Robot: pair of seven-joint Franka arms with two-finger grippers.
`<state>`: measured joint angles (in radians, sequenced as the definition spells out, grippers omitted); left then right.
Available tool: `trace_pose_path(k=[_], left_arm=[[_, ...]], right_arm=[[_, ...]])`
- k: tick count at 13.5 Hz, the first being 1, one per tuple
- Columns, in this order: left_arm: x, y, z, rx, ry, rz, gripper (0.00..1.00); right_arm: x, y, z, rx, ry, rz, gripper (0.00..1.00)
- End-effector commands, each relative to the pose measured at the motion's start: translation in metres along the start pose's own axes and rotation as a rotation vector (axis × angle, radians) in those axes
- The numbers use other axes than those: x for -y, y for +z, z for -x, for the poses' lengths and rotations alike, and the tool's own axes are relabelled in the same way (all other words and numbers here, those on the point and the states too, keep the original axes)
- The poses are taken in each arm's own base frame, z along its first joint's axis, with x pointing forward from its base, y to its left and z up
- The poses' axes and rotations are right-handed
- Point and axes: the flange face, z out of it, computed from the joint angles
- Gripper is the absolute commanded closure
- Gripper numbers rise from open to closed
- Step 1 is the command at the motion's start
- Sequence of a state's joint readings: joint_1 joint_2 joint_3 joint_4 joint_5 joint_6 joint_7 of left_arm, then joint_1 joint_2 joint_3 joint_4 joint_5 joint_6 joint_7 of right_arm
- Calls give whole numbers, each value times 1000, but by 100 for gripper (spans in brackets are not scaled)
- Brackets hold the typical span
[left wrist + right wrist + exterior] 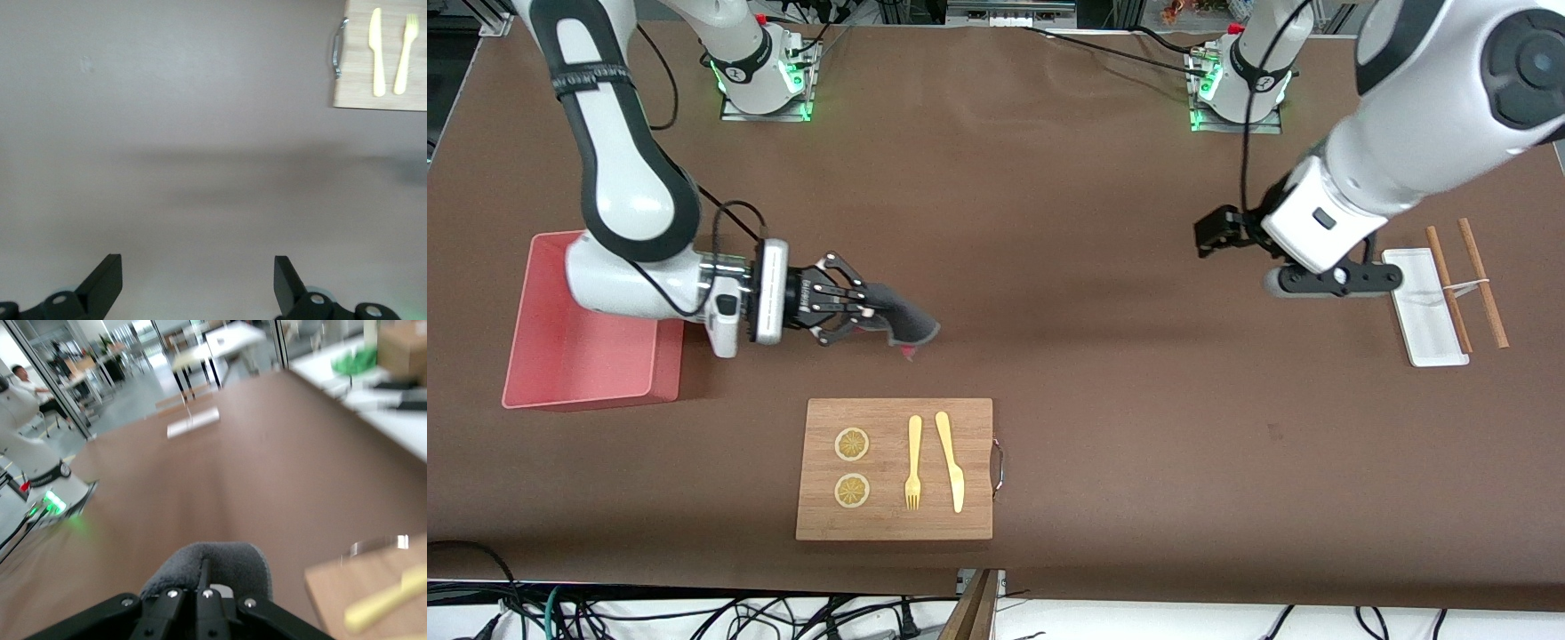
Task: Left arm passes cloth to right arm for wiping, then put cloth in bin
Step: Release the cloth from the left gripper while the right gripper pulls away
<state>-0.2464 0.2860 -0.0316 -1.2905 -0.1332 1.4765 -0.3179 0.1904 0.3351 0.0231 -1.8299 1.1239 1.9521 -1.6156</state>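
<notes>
My right gripper (869, 307) is shut on the cloth (911, 324), a small dark grey towel that droops from its fingertips. It hangs over the brown table on my side of the wooden board (978, 427). In the right wrist view the cloth (233, 565) bulges around the closed right gripper (203, 577). My left gripper (1214, 233) is open and holds nothing, over bare table beside the white tray (1427, 333). In the left wrist view the left gripper (198, 267) has its fingers wide apart with only table between them.
The wooden board carries two lemon slices (852, 444), a yellow fork (913, 462) and a yellow knife (951, 460), and has a metal handle (999, 468). Two brown sticks (1449, 289) lie across and beside the narrow white tray at the left arm's end.
</notes>
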Motion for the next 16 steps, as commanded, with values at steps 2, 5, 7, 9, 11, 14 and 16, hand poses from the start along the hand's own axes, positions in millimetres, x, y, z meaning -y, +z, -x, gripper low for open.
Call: trace_pose_path(k=[2,5,7,9,11,14,16], left_arm=[[43,-14,-2,4,122,-64,0],[70,-35,6,-28,153,-55,0],[93,-45,35,-38,151,-60,0],[125,-27,53,-94,142,-118,0],[130,-11,66,-66,212,-129,0],[131,-16,67,-69,260,-134,0],[142,-21,62,-80,245,-133,0]], right_arm=[[38,-69,22,262,228,78,100],[56,-116,21,440,396,180,100],[59,-128,26,507,440,213,100],[59,-138,29,597,522,302,100],[54,-137,39,683,683,415,100],[35,-114,66,747,899,522,100],[17,-94,90,746,1045,560,100]])
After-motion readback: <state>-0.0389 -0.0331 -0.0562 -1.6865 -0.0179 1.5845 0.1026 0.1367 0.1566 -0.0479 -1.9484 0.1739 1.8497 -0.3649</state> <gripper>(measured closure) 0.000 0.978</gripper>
